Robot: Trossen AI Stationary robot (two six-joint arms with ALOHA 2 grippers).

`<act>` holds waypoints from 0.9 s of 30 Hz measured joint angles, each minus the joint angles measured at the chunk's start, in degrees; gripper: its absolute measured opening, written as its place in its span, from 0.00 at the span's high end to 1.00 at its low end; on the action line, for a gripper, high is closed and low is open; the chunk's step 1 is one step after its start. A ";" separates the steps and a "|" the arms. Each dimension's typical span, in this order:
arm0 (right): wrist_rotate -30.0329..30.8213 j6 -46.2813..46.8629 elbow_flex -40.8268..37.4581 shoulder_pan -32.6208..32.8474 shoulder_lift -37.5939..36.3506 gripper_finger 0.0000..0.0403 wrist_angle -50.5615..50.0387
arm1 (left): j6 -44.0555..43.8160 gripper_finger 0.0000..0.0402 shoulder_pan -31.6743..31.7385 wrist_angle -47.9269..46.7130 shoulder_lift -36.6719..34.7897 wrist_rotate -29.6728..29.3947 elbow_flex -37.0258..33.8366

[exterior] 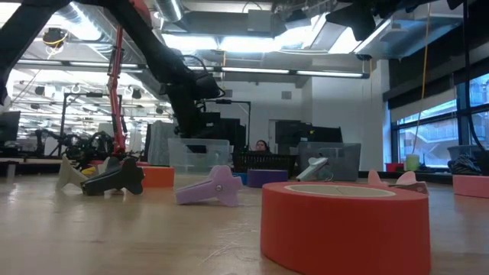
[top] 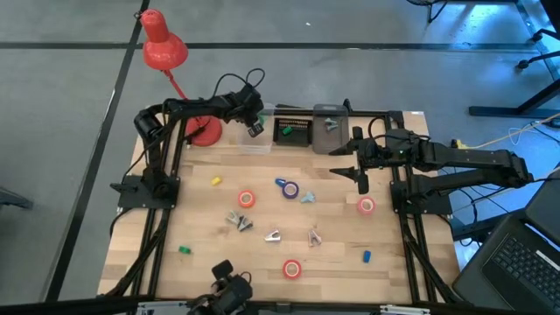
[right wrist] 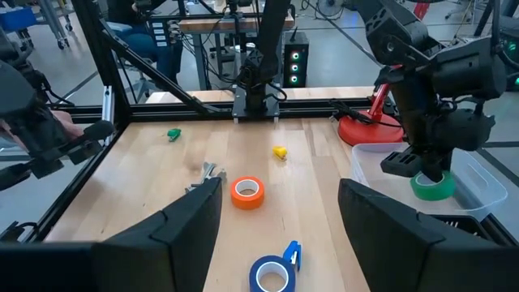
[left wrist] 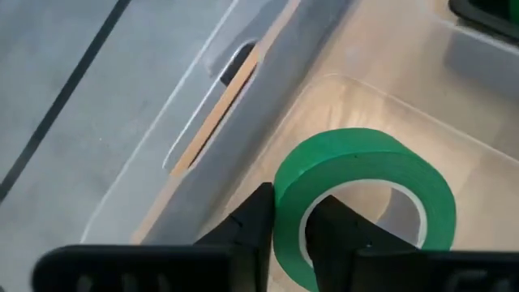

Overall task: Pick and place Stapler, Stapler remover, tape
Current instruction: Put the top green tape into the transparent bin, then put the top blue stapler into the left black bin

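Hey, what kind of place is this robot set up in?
Probably a robotics lab or workshop: a wooden table framed by two robot arms, computers and equipment racks behind it, and exposed ceiling ducting overhead.

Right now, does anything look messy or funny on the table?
Nothing looks broken or spilled. Tape rolls and small tools lie scattered over the table, as things waiting to be sorted would. The left gripper holds a green tape roll roughly flat over the clear bin, one finger through its hole. The right gripper hangs open above the table.
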 joint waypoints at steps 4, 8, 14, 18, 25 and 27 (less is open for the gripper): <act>-0.01 0.00 0.00 -0.01 0.00 0.38 -0.01 | 0.26 0.72 -0.31 0.18 -0.38 -0.46 0.00; -0.01 0.00 0.00 -0.01 0.00 0.38 0.00 | -0.08 0.61 -0.79 0.20 -2.16 -1.21 0.00; -0.01 0.00 0.00 -0.01 0.00 0.38 0.00 | -2.83 0.50 -2.68 -0.67 -7.66 4.33 0.00; 0.00 -0.01 0.00 0.00 0.00 0.38 -0.01 | -6.63 0.49 -4.95 -2.02 -11.16 17.60 0.00; -0.01 -0.01 0.00 -0.01 0.00 0.38 -0.01 | -7.32 0.49 -12.00 -9.12 -12.87 31.08 0.00; -0.02 -0.01 0.00 0.00 0.00 0.38 0.00 | -7.32 0.49 -14.22 -11.85 -13.05 31.10 0.00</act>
